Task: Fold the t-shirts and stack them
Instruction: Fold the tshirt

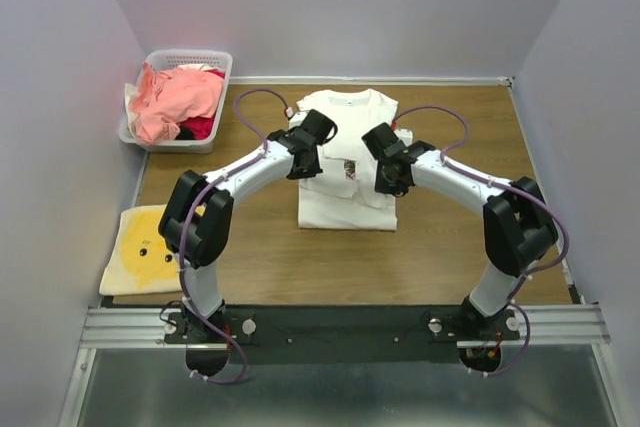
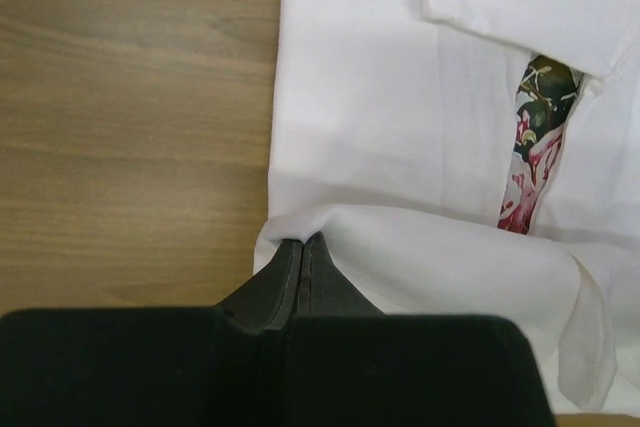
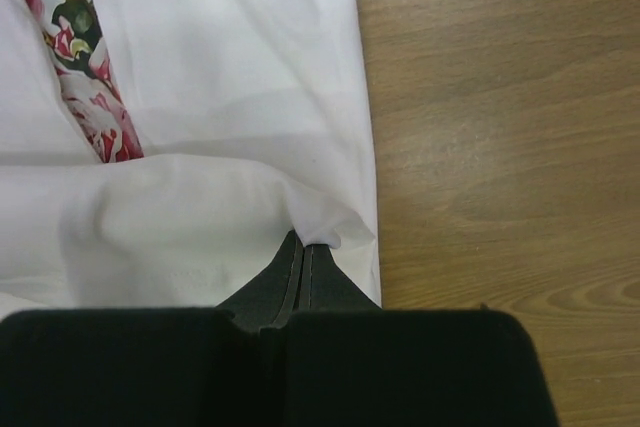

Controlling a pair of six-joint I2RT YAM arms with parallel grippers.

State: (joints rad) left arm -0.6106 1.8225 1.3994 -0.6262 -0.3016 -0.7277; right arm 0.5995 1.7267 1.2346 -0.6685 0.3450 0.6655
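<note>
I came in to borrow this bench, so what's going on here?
Two robot arms are folding a white floral-print cotton t-shirt in the middle of the wooden table. The left end effector is shut on a fold at the shirt's edge on its side, and the right end effector on the opposite edge. A pile of salmon-pink and red garments sits in the white plastic lattice basket far left. A folded yellow cloth lies near left.
</note>
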